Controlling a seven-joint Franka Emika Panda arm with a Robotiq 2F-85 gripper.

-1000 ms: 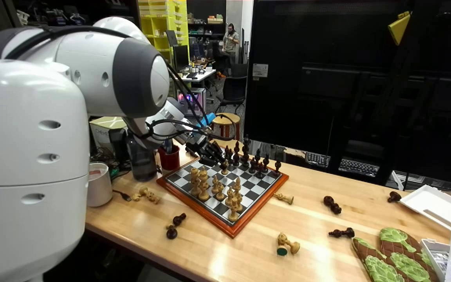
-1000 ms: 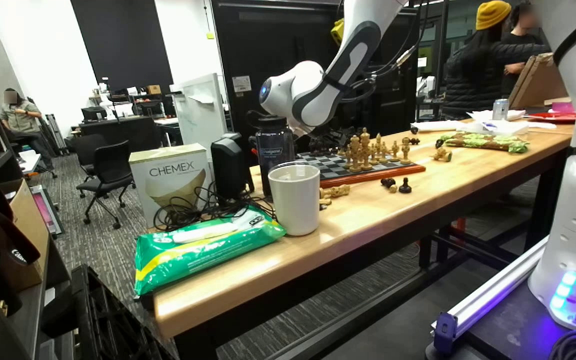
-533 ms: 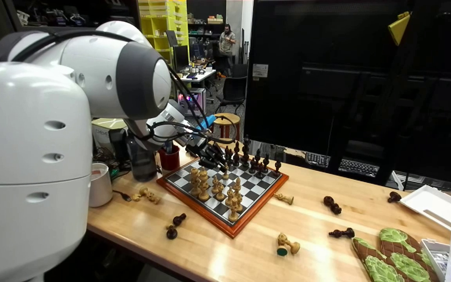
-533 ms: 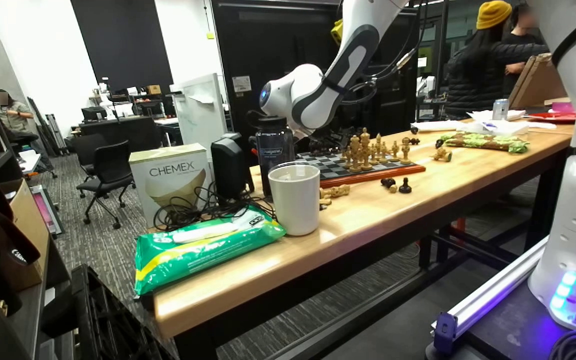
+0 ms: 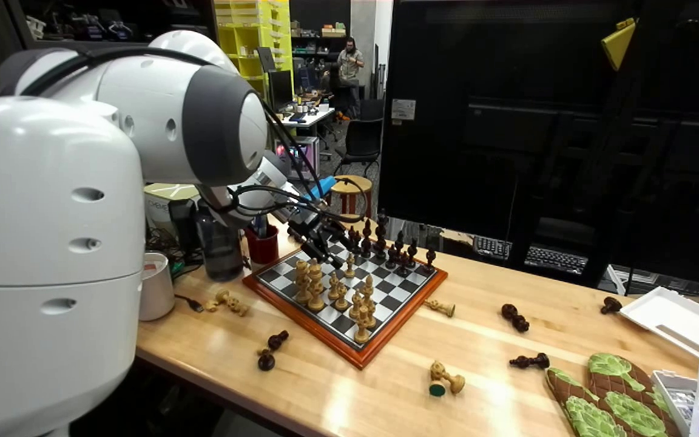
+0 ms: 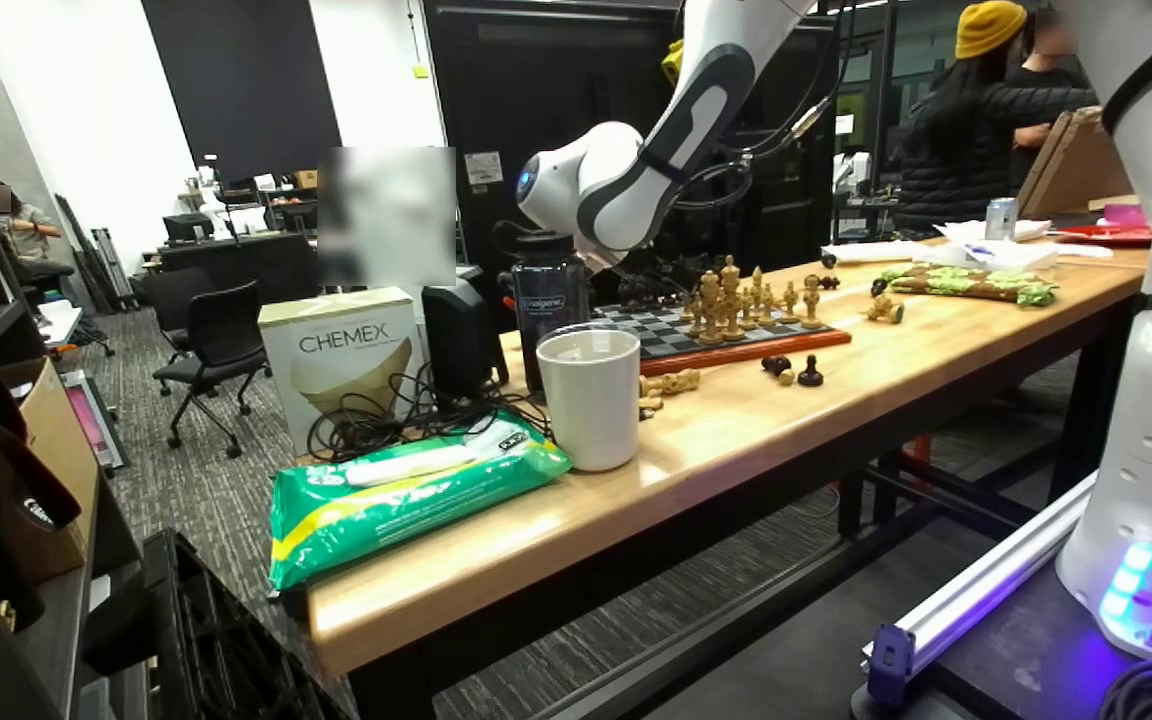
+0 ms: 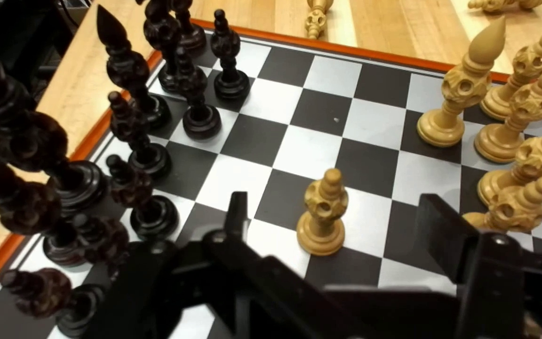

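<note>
- the gripper (image 7: 334, 214) has its jaws spread wide apart, over the chess board (image 7: 308, 150).
- a pale chess piece (image 7: 322, 219) stands upright near the board's middle; in the wrist view it shows between the two fingers (image 7: 442, 235), with a gap on either side.
- dark pieces (image 7: 200, 120) stand along the board's side toward the bench's long edge away from the robot; one finger comes close to some of them in the wrist view, and i cannot tell whether it touches.
- pale pieces (image 5: 315, 291) stand clustered on the side toward the long edge by the robot, near the other finger.
- the board lies set in from both long edges of the bench (image 5: 489, 406).
- loose pieces (image 6: 810, 372) sit between the board and the long edge by the robot.
- a white mug (image 6: 591, 405) stands near the corner where that long edge meets a short edge; a green pack (image 6: 416, 505) lies at this corner, just beside the mug.
- a chemex box (image 6: 341, 360) stands by the same short edge; a dark bottle (image 6: 548, 310) and a red cup (image 5: 263, 246) are further in, toward the board.
- toward the opposite short edge lie fallen dark pieces (image 5: 530, 361) and quilted mitts (image 5: 619, 403).
</note>
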